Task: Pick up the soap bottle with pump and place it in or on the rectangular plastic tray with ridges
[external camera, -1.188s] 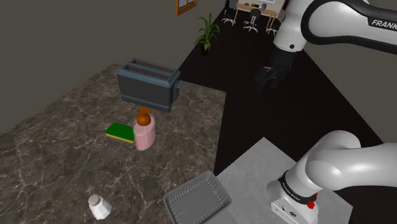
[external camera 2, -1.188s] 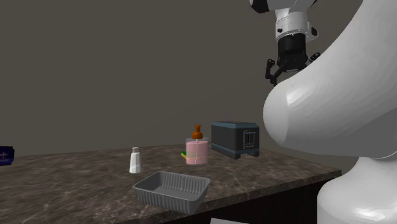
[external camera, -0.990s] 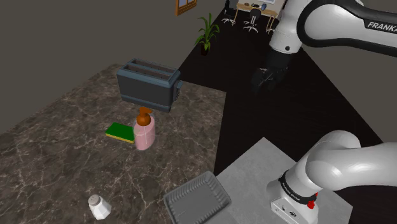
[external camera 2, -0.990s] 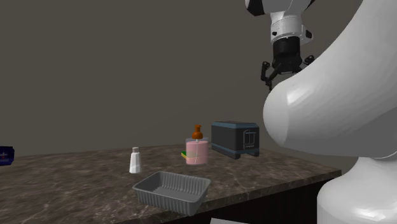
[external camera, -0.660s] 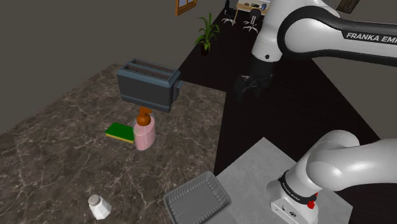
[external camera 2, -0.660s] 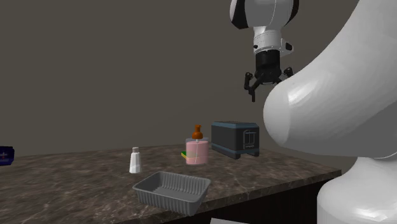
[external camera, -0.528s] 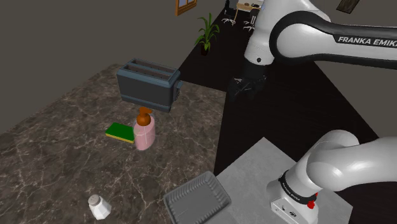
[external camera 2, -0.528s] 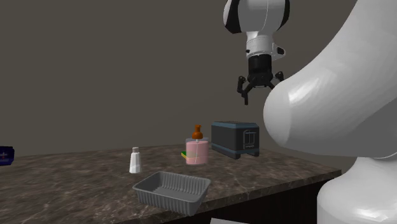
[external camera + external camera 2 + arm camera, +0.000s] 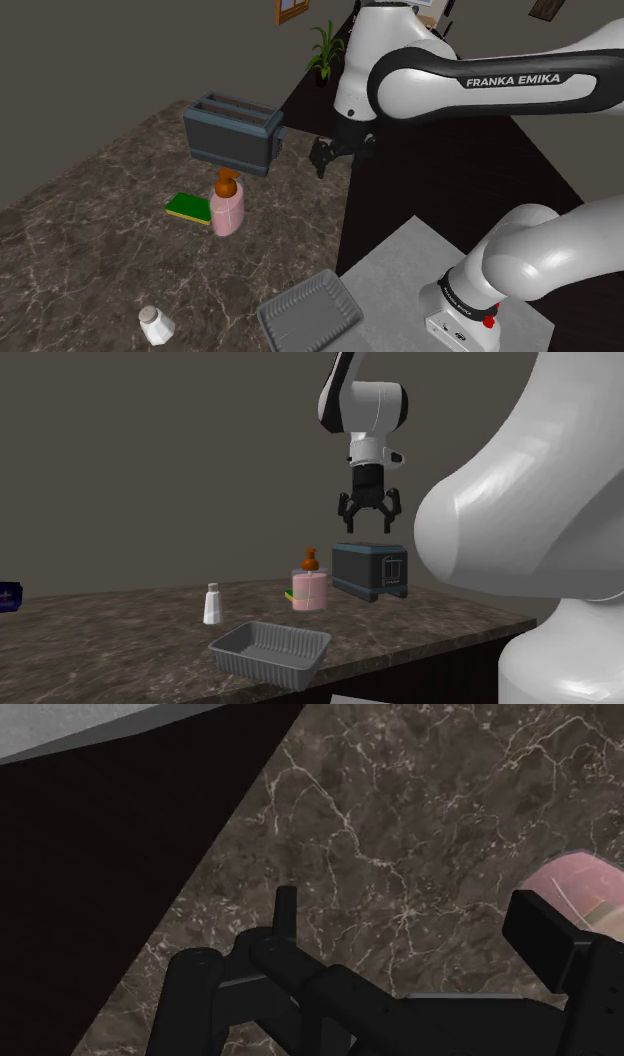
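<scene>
Dark veined marble counter (image 9: 90, 240), plain grey wall (image 9: 150, 452) behind, potted plant (image 9: 325, 50) across dark floor (image 9: 480, 170), gripper (image 9: 369, 530) above the counter, fingers spread, empty.

Bare counter (image 9: 400, 834) is seen beneath the gripper's (image 9: 369, 524) spread jaws; beyond them, the soap bottle (image 9: 227, 208) is crowded by a toaster (image 9: 232, 135) and a sponge (image 9: 187, 208).
</scene>
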Controlling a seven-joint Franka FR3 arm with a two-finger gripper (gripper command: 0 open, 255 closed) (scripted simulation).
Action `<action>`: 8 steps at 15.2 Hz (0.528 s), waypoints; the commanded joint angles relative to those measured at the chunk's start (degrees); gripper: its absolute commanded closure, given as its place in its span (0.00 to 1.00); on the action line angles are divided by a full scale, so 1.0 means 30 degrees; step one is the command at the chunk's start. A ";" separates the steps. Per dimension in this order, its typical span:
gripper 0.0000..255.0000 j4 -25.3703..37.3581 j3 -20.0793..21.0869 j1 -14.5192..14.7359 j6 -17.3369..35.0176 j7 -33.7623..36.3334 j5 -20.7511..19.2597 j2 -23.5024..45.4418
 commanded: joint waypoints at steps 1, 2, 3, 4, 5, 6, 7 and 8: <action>0.00 0.0740 0.0733 -0.0113 0.0714 0.1136 -0.0095 0.1348; 0.00 0.1098 0.1112 -0.0149 0.1055 0.1734 -0.0194 0.2010; 0.00 0.1483 0.1493 -0.0200 0.1382 0.2343 -0.0332 0.2691; 0.00 0.1894 0.1854 -0.0240 0.1694 0.2971 -0.0521 0.3393; 0.00 0.2330 0.2208 -0.0282 0.1987 0.3615 -0.0757 0.4115; 0.00 0.2793 0.2547 -0.0317 0.2261 0.4276 -0.1041 0.4858; 0.00 0.3282 0.2868 -0.0341 0.2513 0.4955 -0.1375 0.5621; 0.00 0.3799 0.3160 -0.0342 0.2740 0.5651 -0.1759 0.6405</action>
